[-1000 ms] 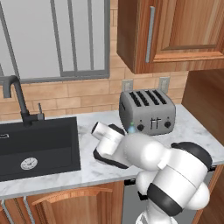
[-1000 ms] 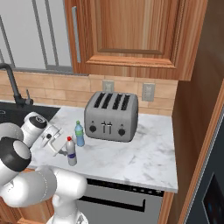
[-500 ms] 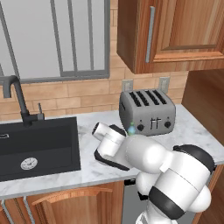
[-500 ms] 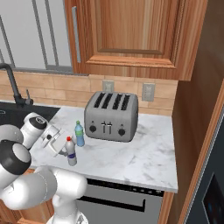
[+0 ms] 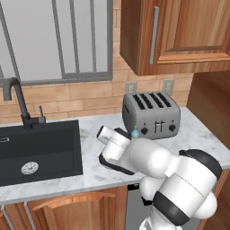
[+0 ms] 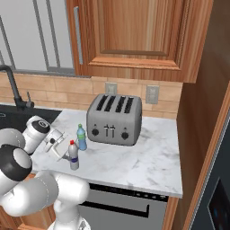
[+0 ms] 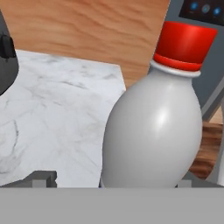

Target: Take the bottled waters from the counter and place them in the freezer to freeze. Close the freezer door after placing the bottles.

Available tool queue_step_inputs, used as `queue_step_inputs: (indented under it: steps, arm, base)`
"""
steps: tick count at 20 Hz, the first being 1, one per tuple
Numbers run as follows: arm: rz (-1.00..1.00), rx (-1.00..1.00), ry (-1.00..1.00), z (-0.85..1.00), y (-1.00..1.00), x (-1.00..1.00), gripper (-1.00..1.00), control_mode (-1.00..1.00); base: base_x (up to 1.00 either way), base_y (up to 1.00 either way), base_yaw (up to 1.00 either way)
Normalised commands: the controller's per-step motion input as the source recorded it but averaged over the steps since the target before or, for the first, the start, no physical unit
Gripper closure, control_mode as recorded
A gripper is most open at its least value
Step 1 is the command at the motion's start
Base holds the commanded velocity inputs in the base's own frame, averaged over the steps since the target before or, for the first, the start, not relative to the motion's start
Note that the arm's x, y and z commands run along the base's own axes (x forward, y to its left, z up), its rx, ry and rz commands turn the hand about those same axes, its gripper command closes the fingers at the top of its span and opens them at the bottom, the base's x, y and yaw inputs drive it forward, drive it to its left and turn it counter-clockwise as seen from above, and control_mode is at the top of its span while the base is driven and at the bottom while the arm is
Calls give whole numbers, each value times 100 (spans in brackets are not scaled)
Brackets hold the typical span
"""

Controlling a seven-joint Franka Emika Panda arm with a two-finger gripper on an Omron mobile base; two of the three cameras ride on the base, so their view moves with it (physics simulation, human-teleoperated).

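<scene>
Two bottled waters stand on the marble counter (image 6: 143,161) in front of the toaster. The red-capped bottle (image 6: 73,155) is nearer the front edge, and the green-capped bottle (image 6: 81,137) stands just behind it. My gripper (image 6: 62,147) is open, level with the red-capped bottle and right beside it on its left. In the hand view the red-capped bottle (image 7: 153,127) looms close between the open finger tips, nearer the right one; my gripper (image 7: 116,180) has not touched it. From the left, my arm hides all but the top of the green-capped bottle (image 5: 134,130). The freezer (image 6: 220,202) shows at the far right.
A steel four-slot toaster (image 6: 114,119) stands against the brick backsplash behind the bottles. The black sink basin (image 5: 38,150) with its dark tap (image 5: 18,101) lies to the left. Wooden wall cabinets (image 6: 134,36) hang above. A dishwasher front (image 6: 121,206) sits under the counter.
</scene>
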Motion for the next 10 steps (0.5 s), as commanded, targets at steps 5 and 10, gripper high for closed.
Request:
queue_step_inputs:
  steps: [5, 10]
  arm:
    - [0, 0, 0, 0, -4, 0, -100, -100]
    - [0, 0, 0, 0, 0, 0, -100, -100]
  base:
    - [0, 0, 0]
    - [0, 0, 0]
